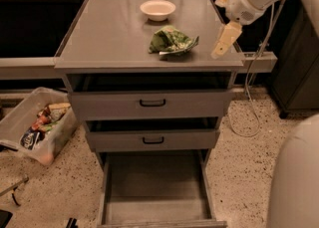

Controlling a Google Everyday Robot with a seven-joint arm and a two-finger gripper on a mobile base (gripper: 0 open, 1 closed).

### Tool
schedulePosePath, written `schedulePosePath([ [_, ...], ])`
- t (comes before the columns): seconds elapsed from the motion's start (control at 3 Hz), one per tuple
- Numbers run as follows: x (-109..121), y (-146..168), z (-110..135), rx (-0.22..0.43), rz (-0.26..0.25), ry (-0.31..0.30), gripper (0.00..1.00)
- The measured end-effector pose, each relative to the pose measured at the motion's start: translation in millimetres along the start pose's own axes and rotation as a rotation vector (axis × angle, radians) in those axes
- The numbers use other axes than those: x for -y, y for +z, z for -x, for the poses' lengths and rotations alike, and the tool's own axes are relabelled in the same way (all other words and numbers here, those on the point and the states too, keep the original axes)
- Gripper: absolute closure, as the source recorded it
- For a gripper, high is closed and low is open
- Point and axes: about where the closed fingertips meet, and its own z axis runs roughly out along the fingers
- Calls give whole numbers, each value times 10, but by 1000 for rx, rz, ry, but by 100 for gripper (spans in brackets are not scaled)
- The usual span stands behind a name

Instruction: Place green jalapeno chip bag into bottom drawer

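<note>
Green jalapeno chip bag [172,42] lies crumpled mid-bench [109,33], untouched. Below it the bottom drawer [154,187] stands pulled out, ready to receive it. At right your hand [224,42] hovers beside the bag, holding nothing — how far open, you can't tell.

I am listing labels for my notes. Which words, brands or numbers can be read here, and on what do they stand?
No text here can be read.
green jalapeno chip bag: printed patches, not readable.
snack packets in the clear plastic bin: print, not readable.
bottom drawer: no label seen.
gripper, to the right of the bag: no marking seen.
</note>
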Motion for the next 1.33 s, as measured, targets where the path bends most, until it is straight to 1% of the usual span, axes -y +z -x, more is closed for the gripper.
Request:
schedulePosePath([
  [0.33,142,442,262,62,29,-32,0],
  [0.67,227,743,532,109,51,-70,0],
  [1.0,255,975,709,136,74,-93,0],
  [1.33,206,1189,744,136,116,-90,0],
])
